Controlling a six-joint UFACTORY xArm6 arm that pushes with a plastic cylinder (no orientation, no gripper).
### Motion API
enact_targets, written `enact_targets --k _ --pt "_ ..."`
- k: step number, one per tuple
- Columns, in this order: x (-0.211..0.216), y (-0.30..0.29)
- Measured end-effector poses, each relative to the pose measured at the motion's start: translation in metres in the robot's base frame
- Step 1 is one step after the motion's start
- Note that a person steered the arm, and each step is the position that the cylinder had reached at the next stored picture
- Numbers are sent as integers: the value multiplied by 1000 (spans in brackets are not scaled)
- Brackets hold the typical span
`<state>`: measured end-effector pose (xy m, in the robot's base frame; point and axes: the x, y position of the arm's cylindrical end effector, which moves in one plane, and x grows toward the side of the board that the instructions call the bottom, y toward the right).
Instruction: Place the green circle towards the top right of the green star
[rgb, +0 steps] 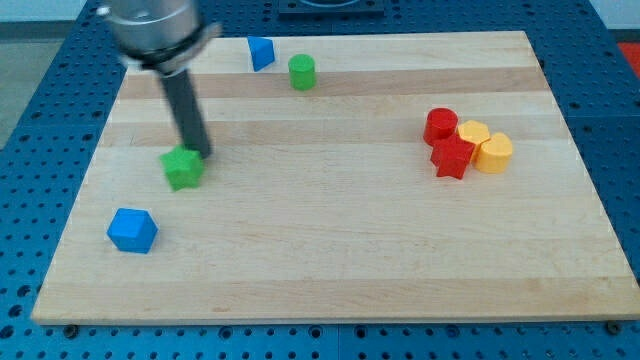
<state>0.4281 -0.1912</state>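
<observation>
Eight small blocks lie on the wooden counter (330, 260), which sits on a blue perforated base (30, 130). Farthest toward the view's left and low down is a blue block (132, 230), a chunky many-sided shape, standing alone. Up and to the right of it is the green star (183, 168). My tip (200, 154) is at the star's upper right edge, touching it or so close that no gap shows; the dark rod (186, 108) rises from there, leaning slightly toward the view's left, into a blurred grey housing (152, 28) at the top. The end effector here is only this plain rod, with no jaws to open or close, and it has hold of nothing.

Further right, near the counter's top edge, a second blue block (261, 53) of angular, wedge-like shape stands just left of the green circle (302, 72); the two are near each other but apart. The green circle lies well up and to the right of the green star, with bare wood between them.

Well apart, on the view's right, four blocks huddle together: a red cylinder (440, 125) at upper left, a red star (452, 157) below it, a yellow block (472, 133) beside the cylinder, and another yellow block (493, 152), heart-shaped, at the far right, each touching its neighbours
</observation>
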Motion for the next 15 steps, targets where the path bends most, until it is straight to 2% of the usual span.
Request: enact_targets --k 1,2,3,4,5,6,9,10,11,12,13,14,15 --pt "19 -6" --pt "82 1" --pt "65 79" --pt "15 174" --pt "-43 219" --pt "-110 221" --pt "-168 162" --pt "-168 82" --pt "-144 13" --pt "-111 4" --pt "-95 10" --pt "-63 38" --pt "-14 23"
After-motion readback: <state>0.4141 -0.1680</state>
